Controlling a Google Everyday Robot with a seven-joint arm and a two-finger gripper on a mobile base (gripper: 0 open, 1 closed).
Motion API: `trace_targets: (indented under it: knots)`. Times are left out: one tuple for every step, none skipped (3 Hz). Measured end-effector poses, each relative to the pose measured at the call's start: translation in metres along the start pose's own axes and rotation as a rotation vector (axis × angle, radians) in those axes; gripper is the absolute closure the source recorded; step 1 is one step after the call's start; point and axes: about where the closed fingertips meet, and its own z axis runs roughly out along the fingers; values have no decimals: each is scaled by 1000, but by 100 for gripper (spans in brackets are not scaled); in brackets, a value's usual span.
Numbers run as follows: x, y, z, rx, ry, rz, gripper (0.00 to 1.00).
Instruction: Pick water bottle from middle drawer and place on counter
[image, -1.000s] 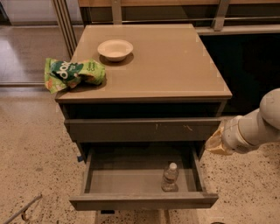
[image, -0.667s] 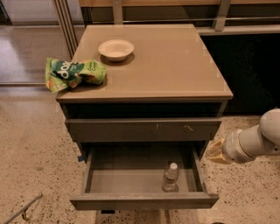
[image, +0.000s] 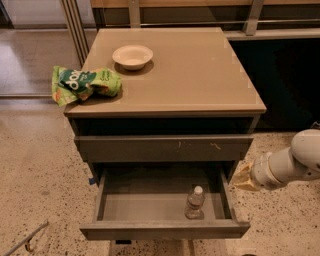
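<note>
The water bottle (image: 194, 202), clear with a white cap, stands upright at the front right of the open middle drawer (image: 145, 206). The tan counter (image: 190, 70) tops the grey cabinet. My gripper (image: 243, 177) hangs just outside the drawer's right side, above and to the right of the bottle and apart from it. It holds nothing that I can see.
A white bowl (image: 132, 56) and a green snack bag (image: 85, 84) lie on the left part of the counter. The drawer front with pale scratch marks (image: 165, 148) sits above the open drawer. A speckled floor surrounds the cabinet, and dark railings stand behind it.
My arm and gripper have moved down along the cabinet's right side, toward the level of the open drawer. The bottle has not moved.
</note>
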Motion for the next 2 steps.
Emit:
trace_targets:
  knots:
    - [2,6,7,-17,-21,-2,61]
    - [3,13,26,-48,-67,5,55]
